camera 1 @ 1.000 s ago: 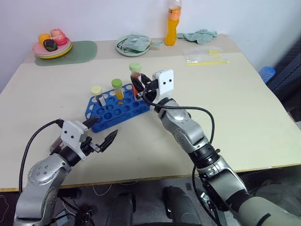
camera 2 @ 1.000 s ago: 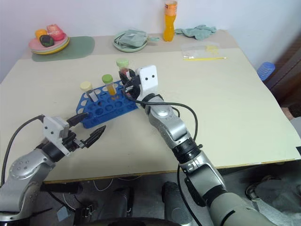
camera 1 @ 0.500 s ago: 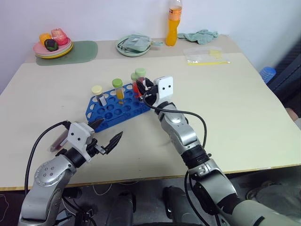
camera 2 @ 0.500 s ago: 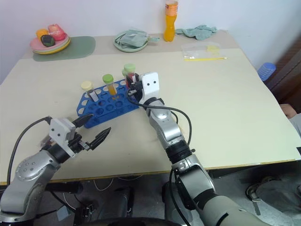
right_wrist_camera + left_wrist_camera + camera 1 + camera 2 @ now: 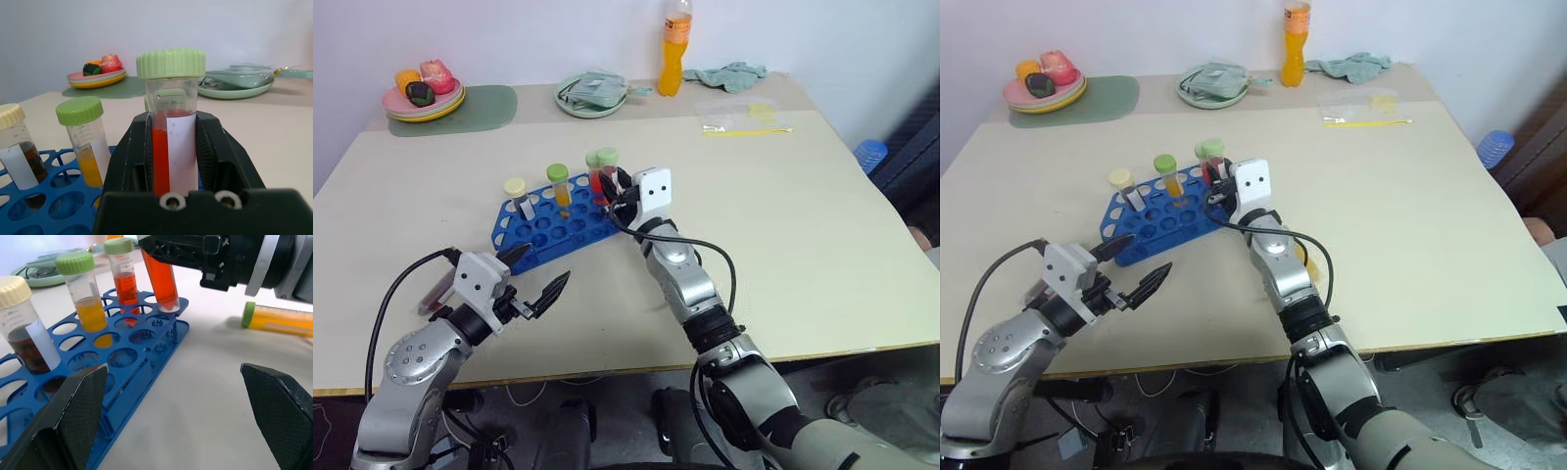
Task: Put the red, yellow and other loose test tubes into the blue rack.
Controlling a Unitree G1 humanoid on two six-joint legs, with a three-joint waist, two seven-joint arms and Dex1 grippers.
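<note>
Right claw point(image 5: 171, 161) clamping shut on red tube point(image 5: 172, 147), green cap up, long axis upright, bottom end just above a corner hole of blue rack point(image 5: 548, 227). White label strip on tube, small "ml" marking under cap, rest unreadable. Left claw point(image 5: 533, 279) hanging wide open, holding nothing, just off rack's near edge over counter point(image 5: 803, 235). Standing upright in rack: cream-cap dark tube point(image 5: 24, 338), green-cap yellow tube point(image 5: 88, 301), another red tube point(image 5: 124, 276). Lying flat on counter beside right arm: one more yellow tube point(image 5: 279, 318), long axis level.
</note>
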